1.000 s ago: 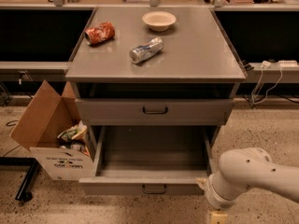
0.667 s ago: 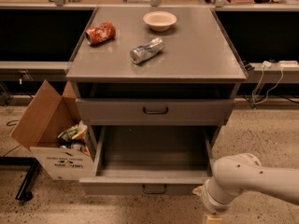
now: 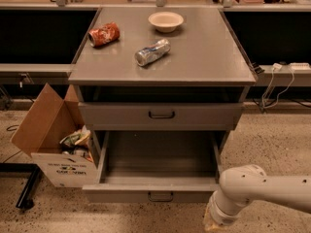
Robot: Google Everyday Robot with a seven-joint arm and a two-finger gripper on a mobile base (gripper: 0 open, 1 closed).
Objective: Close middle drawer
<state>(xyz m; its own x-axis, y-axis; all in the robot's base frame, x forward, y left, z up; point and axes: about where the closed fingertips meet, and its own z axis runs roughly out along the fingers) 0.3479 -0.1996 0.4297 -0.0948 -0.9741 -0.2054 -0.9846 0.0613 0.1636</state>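
The claw (image 3: 212, 224) hangs at the bottom edge on a smooth white arm (image 3: 265, 188); I cannot tell whether it is apart or together. Just left of it the middle drawer (image 3: 121, 194) stands pulled out toward the camera. Its flat grey metal front runs left to right, with a dark loop handle (image 3: 160, 196) at the centre and a deep plain box behind.

one raised front view down onto middle drawer (image 3: 158, 171), gripper (image 3: 214, 223) bottom right

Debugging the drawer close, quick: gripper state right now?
Gripper: cannot be told; it sits low at the picture's bottom edge, right of the open middle drawer.
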